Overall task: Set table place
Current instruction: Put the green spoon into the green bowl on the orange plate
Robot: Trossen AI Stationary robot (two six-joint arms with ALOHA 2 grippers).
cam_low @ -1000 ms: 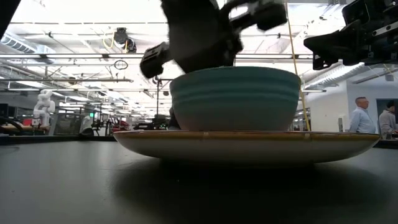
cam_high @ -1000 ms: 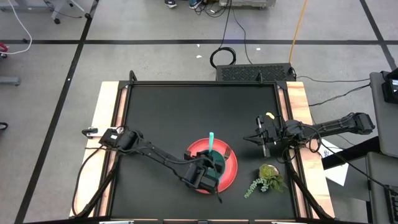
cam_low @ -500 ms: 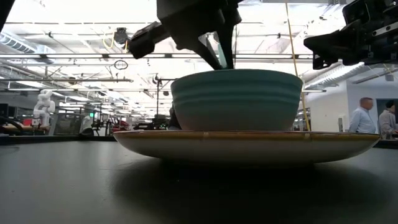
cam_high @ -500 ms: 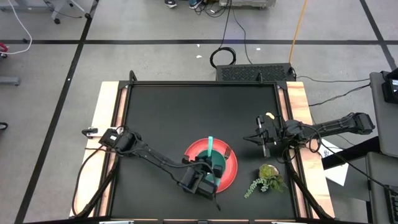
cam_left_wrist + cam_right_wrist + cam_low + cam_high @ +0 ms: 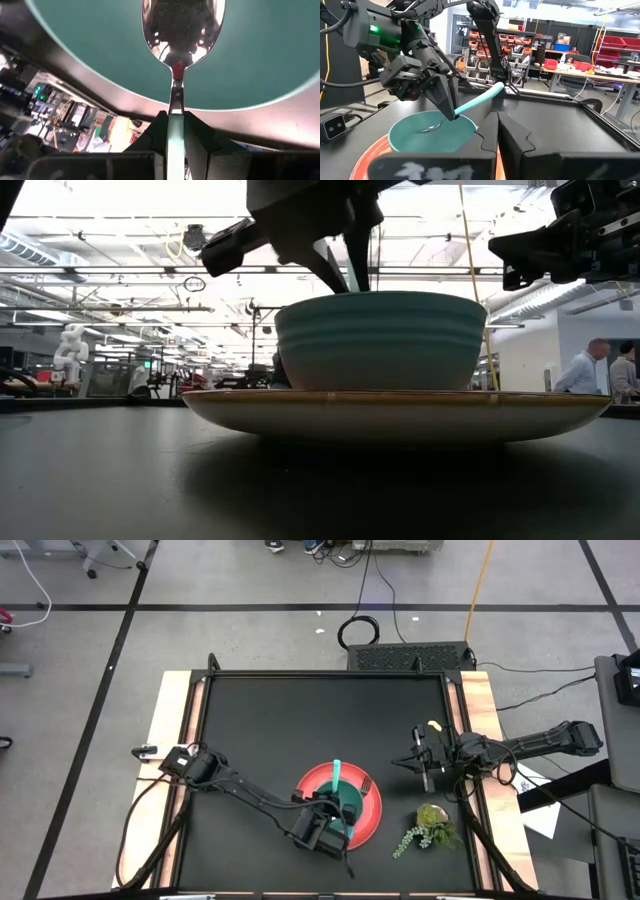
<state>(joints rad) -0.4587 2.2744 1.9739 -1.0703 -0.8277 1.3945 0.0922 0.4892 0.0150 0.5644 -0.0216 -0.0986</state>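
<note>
A round red plate (image 5: 374, 816) lies on the black table (image 5: 260, 730) near its front edge. A green bowl (image 5: 380, 340) stands on the plate. A fork (image 5: 366, 783) lies on the plate's far right rim. My left gripper (image 5: 452, 114) is over the bowl, shut on a teal-handled spoon (image 5: 477, 97). The spoon's metal end (image 5: 182, 30) is inside the bowl. My right gripper (image 5: 421, 766) hovers shut and empty to the right of the plate. My left gripper pinches the spoon's handle at its lower end (image 5: 459, 108), just above the metal neck, between its two fingers. The fingers slant down into the bowl from the table's near left side. The spoon's metal end reaches down inside the bowl. The teal handle slants up and away.
A leafy green plant sprig (image 5: 428, 825) lies at the near right, beside the plate. Pale wooden strips (image 5: 480, 710) run along both side edges. People stand in the room beyond the table (image 5: 600, 365).
My left gripper has drawn back a little toward the table's near left and tipped, its fingers now pointing down into the bowl. The spoon's handle tip has come slightly nearer and lower. The bowl and plate have stayed put.
</note>
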